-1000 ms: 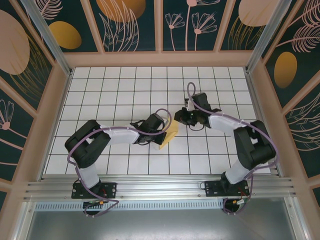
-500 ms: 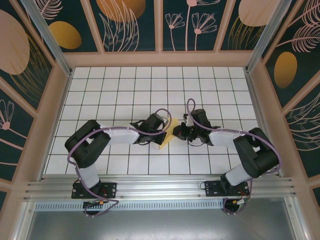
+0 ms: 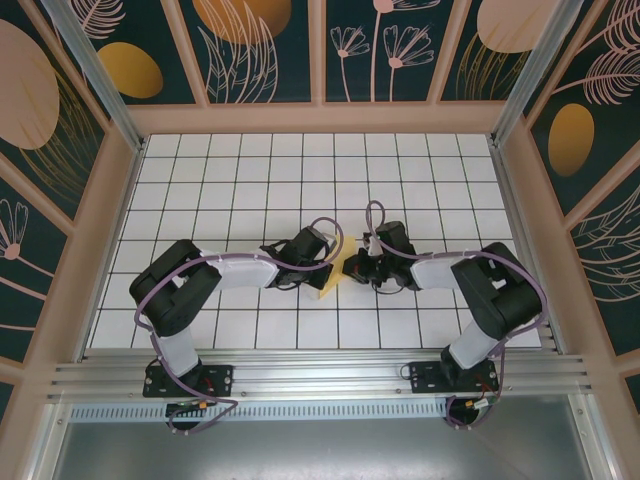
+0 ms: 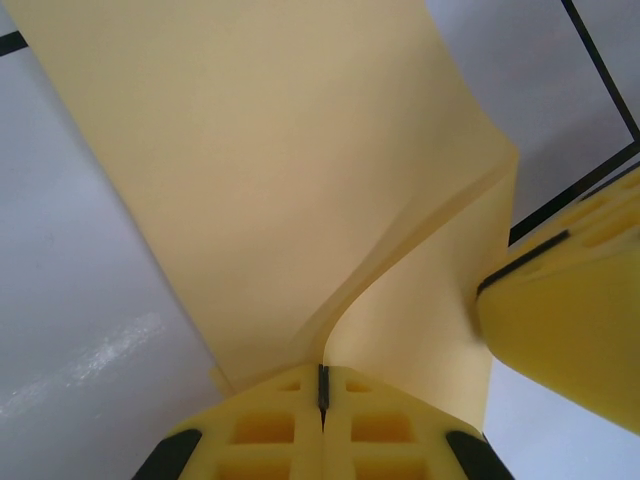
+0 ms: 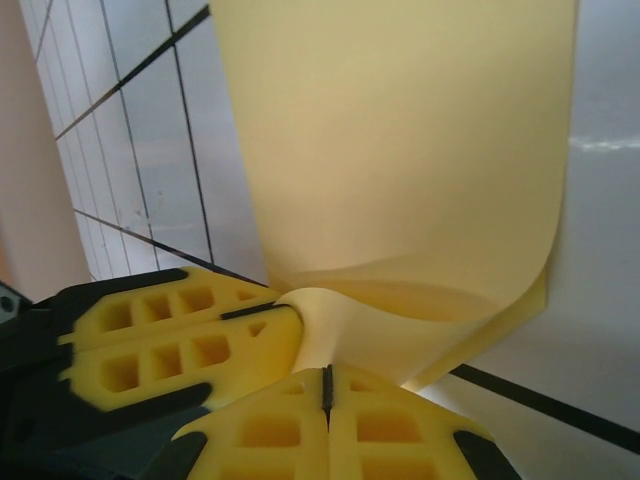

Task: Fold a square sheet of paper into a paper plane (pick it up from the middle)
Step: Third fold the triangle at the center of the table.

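Note:
The square sheet of paper (image 3: 338, 273) is pale yellow and bent, held just above the tiles between both grippers. My left gripper (image 3: 326, 270) is shut on its left edge; in the left wrist view the sheet (image 4: 270, 170) curls up out of the closed jaws of the left gripper (image 4: 322, 372). My right gripper (image 3: 355, 268) is shut on the opposite edge, where the paper (image 5: 400, 150) rises from the right gripper (image 5: 326, 375). Each wrist view also catches the other arm's yellow fingers (image 4: 565, 320) (image 5: 180, 340) pressed close to the sheet.
White grid-tile floor (image 3: 250, 180) stretches all around, bounded by wooden frame walls (image 3: 320, 118). Both arms (image 3: 220, 270) (image 3: 470, 275) reach inward from the near edge and meet at the centre.
The right gripper has come from farther back on the right, down and left to the paper, and now pinches its edge beside the left gripper. The left arm has barely moved.

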Controlling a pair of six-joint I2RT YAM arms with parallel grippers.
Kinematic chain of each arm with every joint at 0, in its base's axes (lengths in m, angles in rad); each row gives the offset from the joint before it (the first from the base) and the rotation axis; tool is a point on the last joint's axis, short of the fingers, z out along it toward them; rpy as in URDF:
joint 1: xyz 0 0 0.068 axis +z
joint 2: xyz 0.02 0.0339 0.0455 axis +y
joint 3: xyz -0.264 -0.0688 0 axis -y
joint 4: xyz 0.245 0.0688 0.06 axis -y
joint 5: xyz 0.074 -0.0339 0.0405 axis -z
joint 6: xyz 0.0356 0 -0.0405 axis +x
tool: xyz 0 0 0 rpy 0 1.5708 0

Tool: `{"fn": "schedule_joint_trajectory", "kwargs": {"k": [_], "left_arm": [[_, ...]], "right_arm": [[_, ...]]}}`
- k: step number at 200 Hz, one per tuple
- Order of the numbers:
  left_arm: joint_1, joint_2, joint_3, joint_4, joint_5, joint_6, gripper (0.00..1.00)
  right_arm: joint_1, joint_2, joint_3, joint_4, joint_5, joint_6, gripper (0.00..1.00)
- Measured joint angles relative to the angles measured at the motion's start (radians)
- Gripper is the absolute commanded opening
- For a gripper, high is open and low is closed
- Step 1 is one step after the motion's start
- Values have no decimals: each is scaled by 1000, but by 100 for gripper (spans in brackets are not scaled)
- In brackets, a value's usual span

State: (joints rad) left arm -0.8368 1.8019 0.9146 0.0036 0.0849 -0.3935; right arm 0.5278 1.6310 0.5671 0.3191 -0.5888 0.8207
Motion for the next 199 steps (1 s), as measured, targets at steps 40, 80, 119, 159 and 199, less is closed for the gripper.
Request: {"fn": "schedule_joint_trajectory", "kwargs": {"k": [40, 80, 119, 159, 199], "left_arm": [[0, 0, 0, 0, 0, 5, 1], [0, 0, 0, 0, -5, 8, 1], [0, 0, 0, -1, -18, 16, 1], [0, 0, 2, -6, -23, 25, 0], [0, 0, 2, -7, -27, 26, 0]], "right_arm": [[0, 34, 0, 0, 5, -3, 6], [3, 40, 13, -18, 16, -13, 7], [2, 10, 18, -47, 20, -23, 9], [-17, -11, 41, -54, 21, -30, 9], [-19, 34, 75, -55, 23, -34, 9]]}}
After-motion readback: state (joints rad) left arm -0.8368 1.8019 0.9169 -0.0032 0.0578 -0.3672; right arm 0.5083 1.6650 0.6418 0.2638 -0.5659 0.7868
